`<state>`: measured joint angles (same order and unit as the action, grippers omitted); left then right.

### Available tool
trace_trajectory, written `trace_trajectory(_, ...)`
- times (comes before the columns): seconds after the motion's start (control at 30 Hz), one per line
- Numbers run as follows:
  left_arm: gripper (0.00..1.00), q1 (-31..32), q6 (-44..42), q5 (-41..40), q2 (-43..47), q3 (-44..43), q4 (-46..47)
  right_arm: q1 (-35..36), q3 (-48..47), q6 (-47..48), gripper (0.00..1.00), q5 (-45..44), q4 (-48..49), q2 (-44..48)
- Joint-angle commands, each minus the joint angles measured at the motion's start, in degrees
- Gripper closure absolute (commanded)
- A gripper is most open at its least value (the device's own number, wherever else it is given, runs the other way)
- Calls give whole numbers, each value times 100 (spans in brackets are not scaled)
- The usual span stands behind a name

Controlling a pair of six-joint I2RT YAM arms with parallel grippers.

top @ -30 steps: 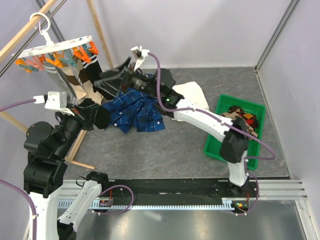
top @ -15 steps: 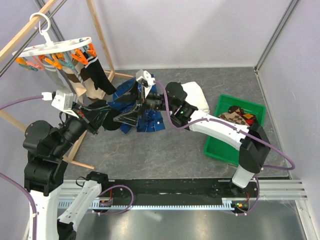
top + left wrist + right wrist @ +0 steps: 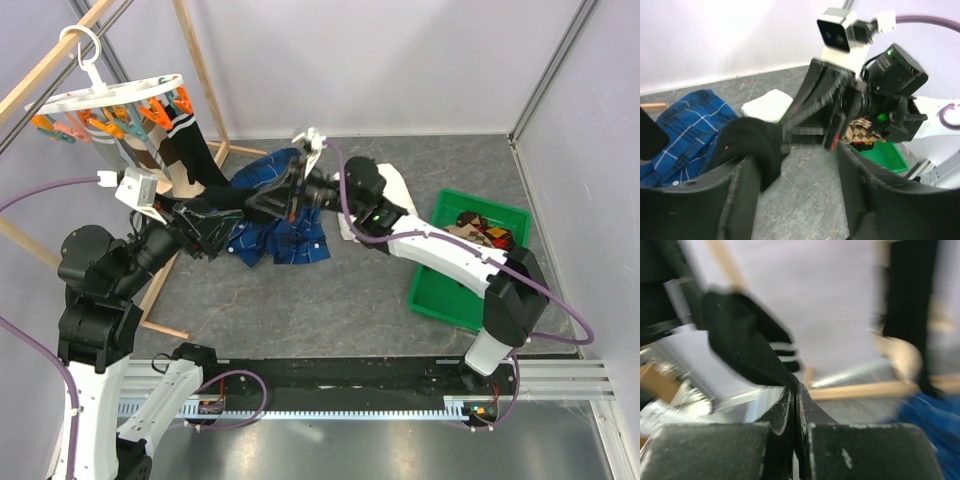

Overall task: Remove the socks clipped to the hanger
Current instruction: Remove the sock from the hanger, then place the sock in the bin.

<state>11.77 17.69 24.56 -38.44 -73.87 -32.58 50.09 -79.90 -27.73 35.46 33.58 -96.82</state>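
Right tool (image 3: 792, 390) pinching black sock (image 3: 740, 335) tip, left tool (image 3: 795, 155) spread. Thin bite may slip.

The left fingers (image 3: 742, 200) gape; the right fingers (image 3: 777, 415) press together.

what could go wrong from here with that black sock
The black sock looks already off the hanger. The right gripper is shut on it.
The grip seems to catch only the sock's end, so it may slip.
The open left gripper sits close by and could snag the sock.
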Motion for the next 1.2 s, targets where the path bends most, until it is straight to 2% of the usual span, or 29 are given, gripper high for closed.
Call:
trace_trajectory(0.0, 21, 18, -187, -398, -41, -14, 305, -587, -141, 117, 100, -1852, -1867, 986)
trace_trajectory(0.1, 18, 18, -415, -539, -85, 47, 226, -841, 96, 671, 100, -3084, -2695, 1654)
trace_trajectory(0.13, 17, 18, -442, -557, -76, 82, 217, -938, 106, 733, 100, -3185, -2917, 1779)
trace_trajectory(0.2, 16, 18, -477, -592, -41, 197, 217, -1262, -121, 848, 100, -3500, -3835, 2051)
trace_trajectory(0.4, 14, 18, -591, -829, 55, 381, 261, -1737, -859, 1349, 100, -5723, -5955, 2404)
trace_trajectory(0.5, 14, 18, -635, -830, 73, 443, 269, -2193, -993, 1471, 100, -6288, -6503, 2509)
trace_trajectory(0.67, 14, 18, -679, -882, 55, 469, 278, -2994, -695, 1551, 100, -6701, -6917, 2606)
trace_trajectory(0.93, 14, 18, -627, -865, 47, 496, 278, -4190, 122, 1324, 100, -6596, -7050, 2659)
trace_trajectory(1.03, 14, 18, -609, -821, 12, 487, 305, -4358, 998, 990, 100, -6578, -6953, 2659)
trace_trajectory(1.17, 14, 18, -618, -847, -41, 505, 322, -4445, 2237, 420, 100, -6412, -6192, 2817)
